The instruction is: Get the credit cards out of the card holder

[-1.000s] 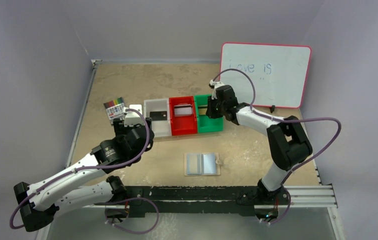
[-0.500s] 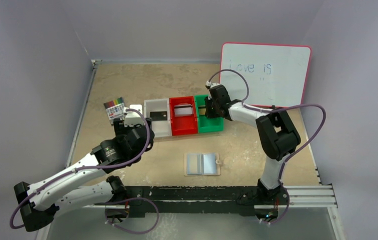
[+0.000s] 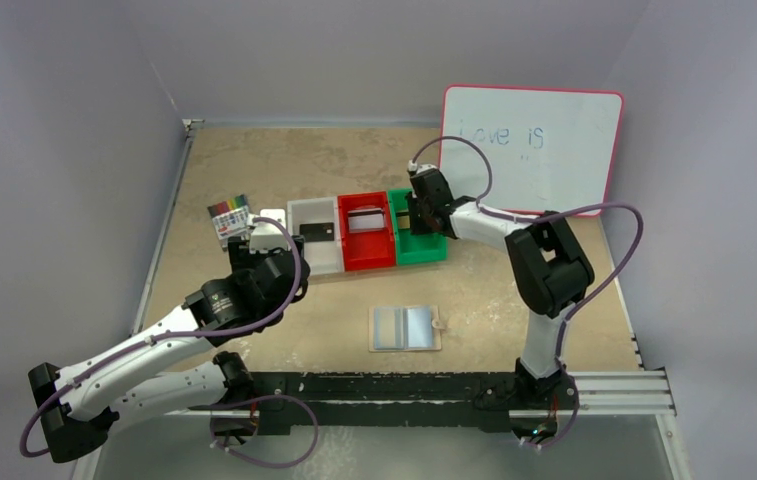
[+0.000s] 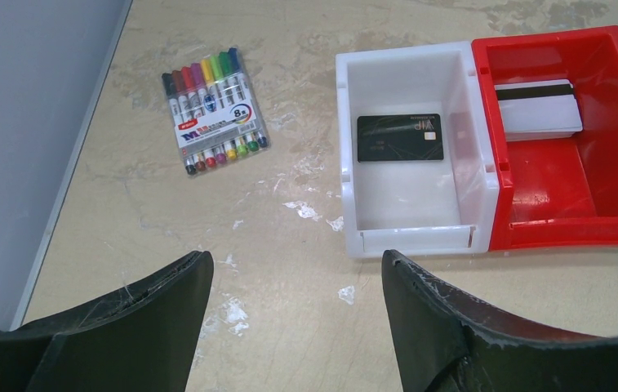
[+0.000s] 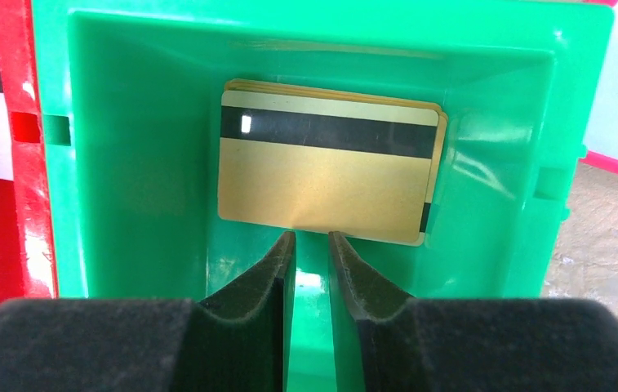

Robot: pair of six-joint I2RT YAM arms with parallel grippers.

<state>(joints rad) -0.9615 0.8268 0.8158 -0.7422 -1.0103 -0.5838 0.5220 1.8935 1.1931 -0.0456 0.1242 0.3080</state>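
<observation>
On the whiteboard [image 3: 531, 150], "Love is" is showing; left pincer [image 4: 295, 261] is hanging spread, right pincer [image 5: 311, 238] is hovering narrowly parted, empty, beside gold card [image 5: 326, 184].

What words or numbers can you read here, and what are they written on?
"Love is": handwritten on the whiteboard.
"8": on the label of the marker pack; the brand name beside it is too blurred to read.
The black card has pale print that is too small to read.
The gold card shows no writing, only a dark stripe.
</observation>
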